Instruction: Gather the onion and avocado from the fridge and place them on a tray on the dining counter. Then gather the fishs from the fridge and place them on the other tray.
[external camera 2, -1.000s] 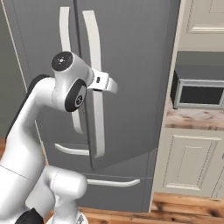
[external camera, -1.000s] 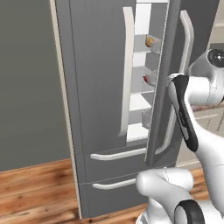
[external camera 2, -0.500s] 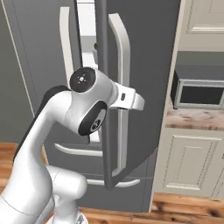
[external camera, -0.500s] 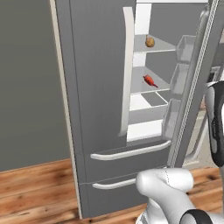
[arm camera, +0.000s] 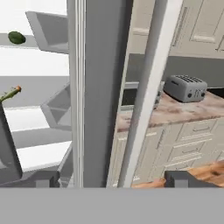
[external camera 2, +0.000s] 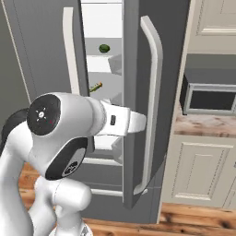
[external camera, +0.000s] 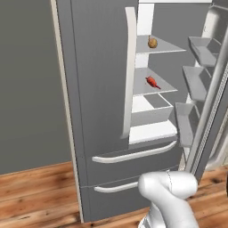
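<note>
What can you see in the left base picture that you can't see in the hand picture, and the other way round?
Left base view alone: the onion on an upper shelf, a small red thing on the shelf below, and the two lower drawers.
Hand view alone: the avocado, a toaster on the wall counter, and the open gripper with the door handle between its fingertips.
Both: the fridge with its right door swung open, and white shelves.

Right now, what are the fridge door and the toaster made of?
The fridge door looks like painted or brushed metal: flat matte grey, with a paler, smooth curved handle. The toaster seems to be shiny steel or grey plastic; its silvery sheen leaves that open.
</note>
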You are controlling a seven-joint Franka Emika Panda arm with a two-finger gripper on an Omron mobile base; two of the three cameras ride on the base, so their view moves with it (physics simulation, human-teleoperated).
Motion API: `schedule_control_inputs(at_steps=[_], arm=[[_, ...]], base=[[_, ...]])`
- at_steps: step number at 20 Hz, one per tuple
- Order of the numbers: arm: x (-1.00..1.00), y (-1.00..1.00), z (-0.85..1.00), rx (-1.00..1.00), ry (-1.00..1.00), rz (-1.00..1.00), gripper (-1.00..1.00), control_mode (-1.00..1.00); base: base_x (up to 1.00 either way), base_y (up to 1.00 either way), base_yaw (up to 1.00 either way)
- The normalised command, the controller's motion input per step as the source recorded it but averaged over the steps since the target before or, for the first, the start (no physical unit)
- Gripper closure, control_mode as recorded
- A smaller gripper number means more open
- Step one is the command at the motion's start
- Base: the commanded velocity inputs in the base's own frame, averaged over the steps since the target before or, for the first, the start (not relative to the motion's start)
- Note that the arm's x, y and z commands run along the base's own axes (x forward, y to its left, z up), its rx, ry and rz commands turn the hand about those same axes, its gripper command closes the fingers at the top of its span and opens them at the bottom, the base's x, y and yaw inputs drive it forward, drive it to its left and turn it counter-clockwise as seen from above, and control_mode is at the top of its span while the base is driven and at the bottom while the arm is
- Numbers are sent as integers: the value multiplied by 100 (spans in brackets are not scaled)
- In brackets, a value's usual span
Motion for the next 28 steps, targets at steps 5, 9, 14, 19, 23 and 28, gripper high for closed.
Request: schedule_control_inputs(at_steps=[5,9,14,19,23,28], arm=[[-56,94,65,-31,3,-2,-100,-100],[11,100,43,-31,20,-3,-100,-100],[70,75,7,-26,29,-12,-100,-100],[60,12,-30,-16,11,-9,-100,-100],[76,0,-65,-9,0,-1,-100,-100],[95,-7,-48,-8,0,0,-100,-100]], base=[[0,0,0],[0,0,0],[0,0,0],[0,0,0],[0,0,0],[0,0,0]])
